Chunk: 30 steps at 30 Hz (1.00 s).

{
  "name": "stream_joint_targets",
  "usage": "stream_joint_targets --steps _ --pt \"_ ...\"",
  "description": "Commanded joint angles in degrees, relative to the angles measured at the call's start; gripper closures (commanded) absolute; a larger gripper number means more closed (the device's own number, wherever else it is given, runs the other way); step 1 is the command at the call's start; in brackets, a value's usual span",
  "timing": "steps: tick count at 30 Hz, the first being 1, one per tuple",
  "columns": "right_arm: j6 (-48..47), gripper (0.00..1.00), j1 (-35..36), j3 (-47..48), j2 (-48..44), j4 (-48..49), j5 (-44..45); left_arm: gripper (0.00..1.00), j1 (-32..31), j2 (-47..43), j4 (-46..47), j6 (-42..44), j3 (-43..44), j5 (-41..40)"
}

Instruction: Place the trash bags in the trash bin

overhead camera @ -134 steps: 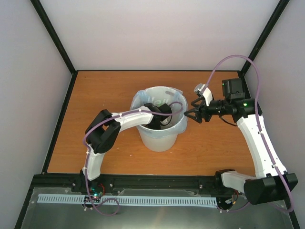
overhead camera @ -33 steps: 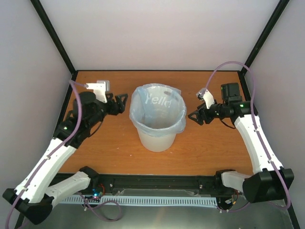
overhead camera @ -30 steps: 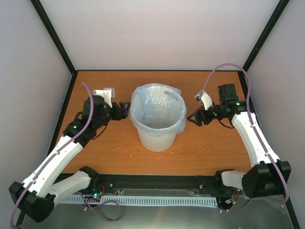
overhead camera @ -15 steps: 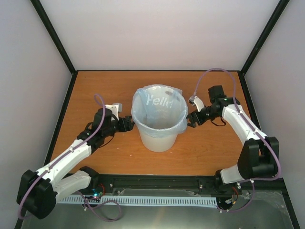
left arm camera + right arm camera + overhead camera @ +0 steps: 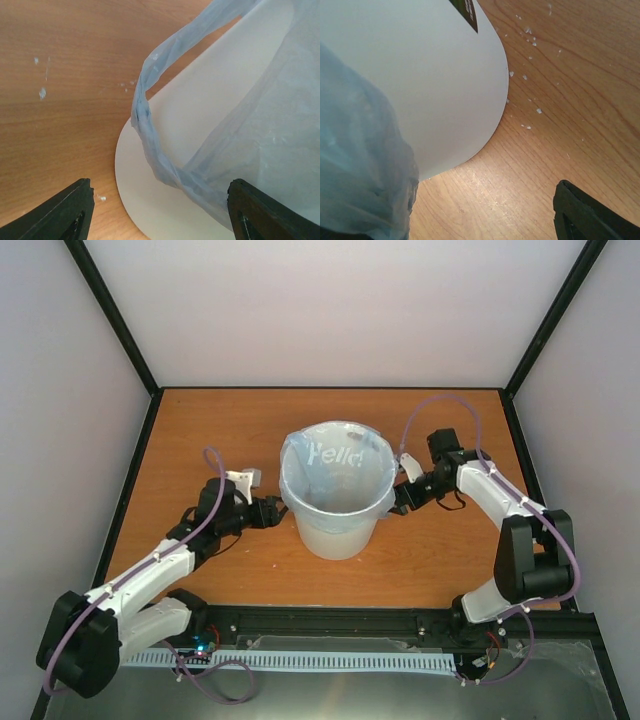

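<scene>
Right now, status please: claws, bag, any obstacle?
Left claw open beside bin, loop of bag between its jaws. Right claw open, opposite side. Bag lines bin, edge over rim. Nothing blocking.

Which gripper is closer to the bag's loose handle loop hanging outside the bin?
Left. The left gripper faces the handle loop, which hangs just ahead of its open fingers against the bin; the right gripper sits at the bin's opposite side.
</scene>
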Motion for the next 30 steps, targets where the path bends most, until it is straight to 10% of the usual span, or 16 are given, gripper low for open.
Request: stream_joint_targets --steps 1,13,22,30 --pt "0.3 0.21 0.5 -1.3 -0.5 1.4 2.6 0.26 -0.1 -1.5 0.7 -0.9 -2.0 3.2" --pt "0.3 0.19 -4.2 -1.4 -14.9 -0.8 4.7 0.2 -0.1 -18.2 -23.2 2.1 8.1 -5.8" --pt "1.9 0.18 -6.5 2.7 -23.1 -3.4 6.3 0.1 -0.1 -13.9 -35.2 11.7 24.1 -14.7" --pt "10.6 0.0 -7.8 -3.7 -34.7 16.2 17.3 0.0 -0.1 -8.7 -35.8 21.7 33.1 -35.8"
